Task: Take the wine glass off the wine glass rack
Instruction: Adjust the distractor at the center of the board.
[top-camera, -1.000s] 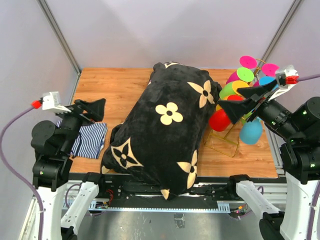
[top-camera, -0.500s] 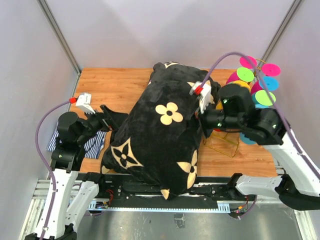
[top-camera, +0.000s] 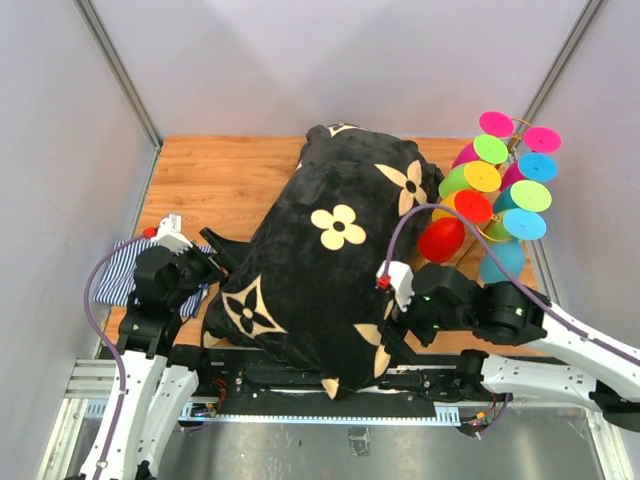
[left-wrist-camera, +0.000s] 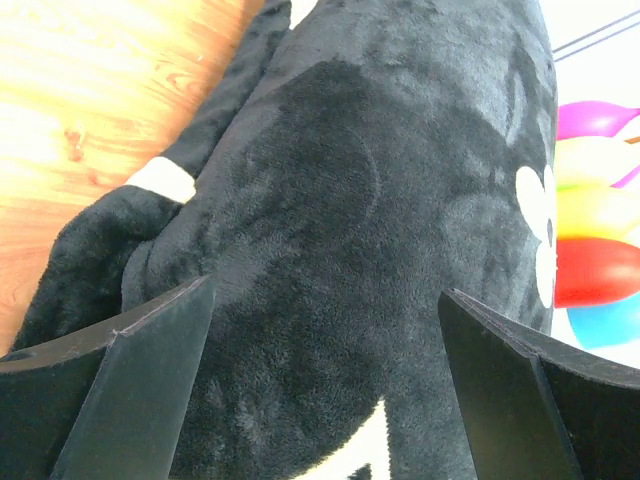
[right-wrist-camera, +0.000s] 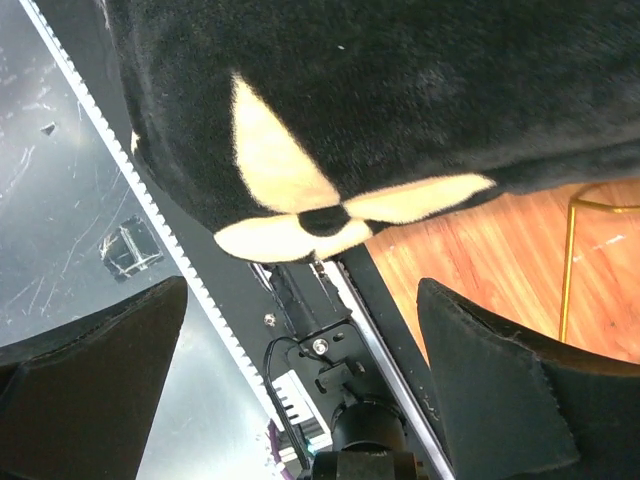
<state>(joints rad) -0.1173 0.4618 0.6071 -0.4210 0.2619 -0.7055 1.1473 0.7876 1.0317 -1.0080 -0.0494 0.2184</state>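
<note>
**Glasses all on the rack, both grippers spread and empty**

The thin gold-coloured wire wine glass rack (right-wrist-camera: 567, 270) stands at the right edge of the light wooden table (top-camera: 220, 170), just beside a big black plush blanket with cream flower shapes (top-camera: 340, 230) that fills the middle of the table. Brightly coloured wine glasses hang from the rack's slanted rails with their round feet uppermost and their bowls below. The red wine glass (top-camera: 441, 238) hangs nearest the blanket, its bowl close against the black plush. The yellow, green and pink ones sit above and behind it, and a blue one hangs beside it to the right. Nothing grips any of them.

The right gripper (right-wrist-camera: 300, 290) is low at the near edge of the table, well short of the glasses. Its fingers are wide apart with nothing between them, and its camera looks along the blanket's overhanging hem and the metal rail below (only one gold upright of the rack shows at that view's right side).

The left gripper (left-wrist-camera: 325, 290) points at the blanket's left flank, fingers likewise spread and holding nothing. Its arm stands over a blue-and-white striped cloth (top-camera: 122, 268) lying at the table's left edge.
</note>
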